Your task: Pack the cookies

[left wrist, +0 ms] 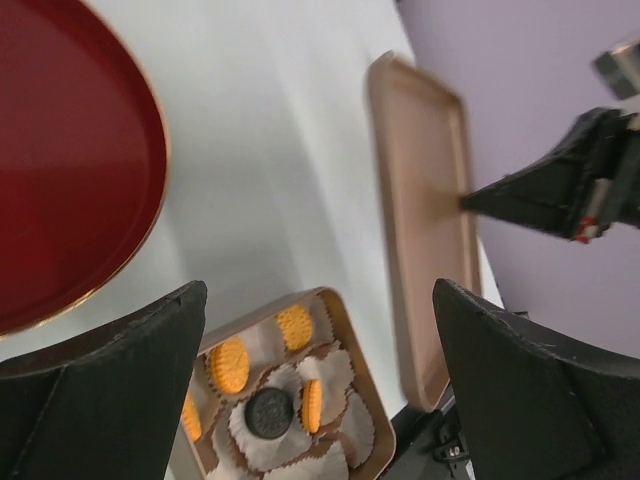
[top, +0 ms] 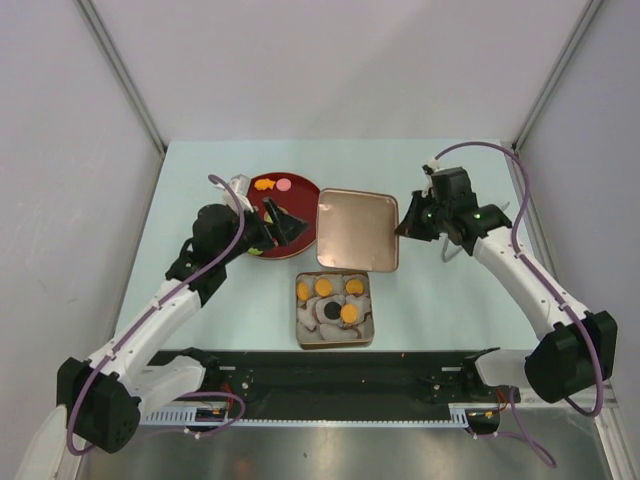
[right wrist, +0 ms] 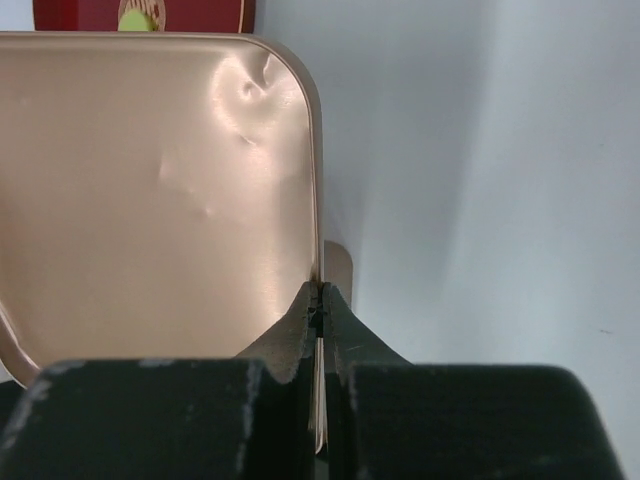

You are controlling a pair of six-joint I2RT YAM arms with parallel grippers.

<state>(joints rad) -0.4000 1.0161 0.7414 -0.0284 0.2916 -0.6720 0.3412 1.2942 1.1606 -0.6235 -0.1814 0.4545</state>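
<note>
Robotics lab test cell, bare white panel walls (top: 320, 60), metal frame struts (top: 120, 70), pale table (top: 440, 310), bolted-down robot arms (top: 165, 310)

We count five cookies in the one open tin (top: 373, 325) at lower centre of the top view: four orange cookies (top: 323, 286) and one dark brown cookie (top: 329, 311). On the one red plate (top: 306, 198), up and left of centre, we count one pink cookie (top: 284, 184) and an orange patch (top: 263, 184) beside it that may be one cookie or two; we cannot tell. At the top edge of the right wrist view we find one greenish disc (right wrist: 140, 15). We count one lid (top: 357, 230) and two arms, the left arm (top: 160, 315) and the right arm (top: 525, 280). The white paper cups (top: 340, 335) in the tin are too crumpled for us to count.
</note>
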